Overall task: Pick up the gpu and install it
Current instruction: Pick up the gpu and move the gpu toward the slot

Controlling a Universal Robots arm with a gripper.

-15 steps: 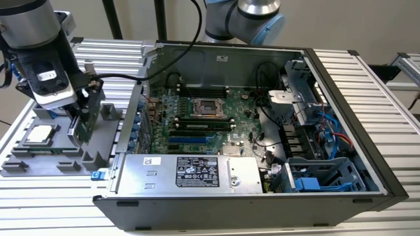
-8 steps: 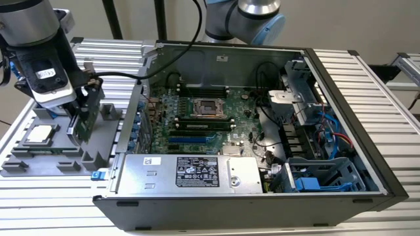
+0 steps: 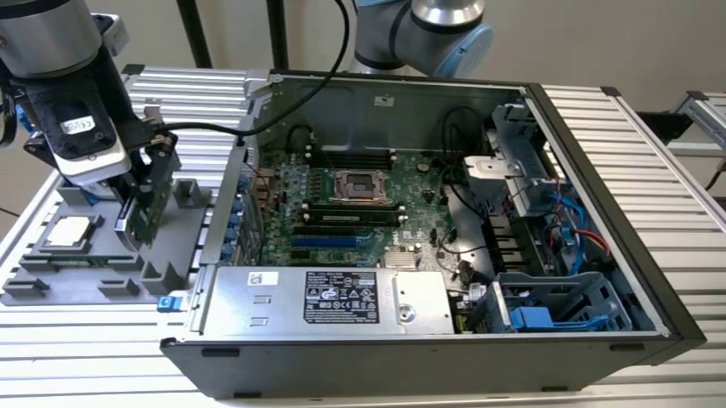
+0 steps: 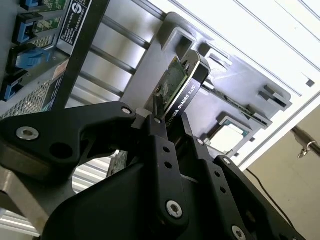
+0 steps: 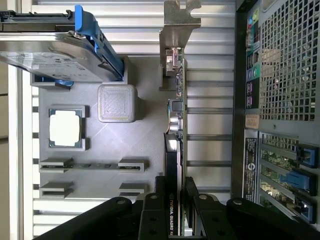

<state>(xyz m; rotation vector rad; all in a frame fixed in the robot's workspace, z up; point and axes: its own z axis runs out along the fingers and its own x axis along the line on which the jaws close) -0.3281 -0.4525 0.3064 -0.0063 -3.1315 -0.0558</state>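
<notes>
The gripper [image 3: 145,174] pinches the gpu [image 3: 141,212] across its faces, fingers [image 4: 159,145] pressed on the cooler end. The card stands on edge at the tray's [image 3: 68,287] edge nearest the case [image 3: 397,361]. I cannot tell whether its lower edge is clear of the tray.

The gpu looks light and stiff but fragile. The shroud and bare board margins seem the safe hold, not the components or contact edge. Its bracket [image 5: 176,30] juts out at the far end and could snag.

On the tray, the chip [image 5: 65,127] lies well apart from the card and the drive [image 5: 50,55] sits near a corner. The case wall stands between the tray and the board [image 3: 340,212], with the psu [image 3: 329,297] along the case's near edge.
</notes>
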